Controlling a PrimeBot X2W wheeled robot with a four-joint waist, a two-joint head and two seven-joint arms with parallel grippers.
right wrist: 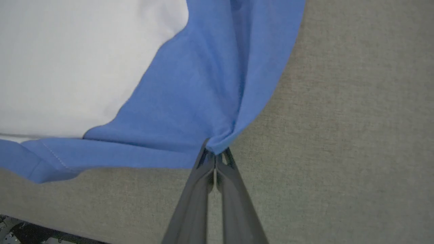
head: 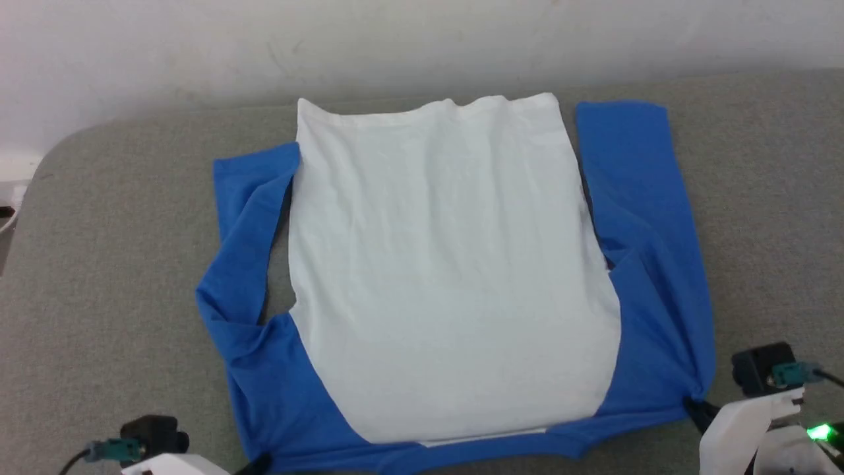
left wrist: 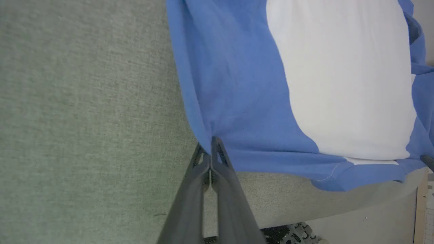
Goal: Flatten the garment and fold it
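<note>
The garment (head: 448, 264) lies spread on a grey padded table (head: 99, 297), its white body in the middle and its blue sleeves running up both sides. Its neck end is nearest me. My left gripper (head: 256, 464) is shut on the near left blue corner, and the left wrist view shows the gripper (left wrist: 212, 141) pinching the gathered blue cloth (left wrist: 237, 101). My right gripper (head: 693, 405) is shut on the near right blue corner, its fingers (right wrist: 203, 173) closed on a puckered fold of the blue fabric (right wrist: 190, 101). The left sleeve (head: 244, 224) is wrinkled and the right sleeve (head: 633, 185) lies straighter.
A pale wall (head: 395, 39) runs behind the table. The table's rounded left corner (head: 46, 158) and its front edge (left wrist: 339, 203) are close to the garment. Bare grey surface lies to the left (left wrist: 84, 118) and to the right (right wrist: 356, 118) of the shirt.
</note>
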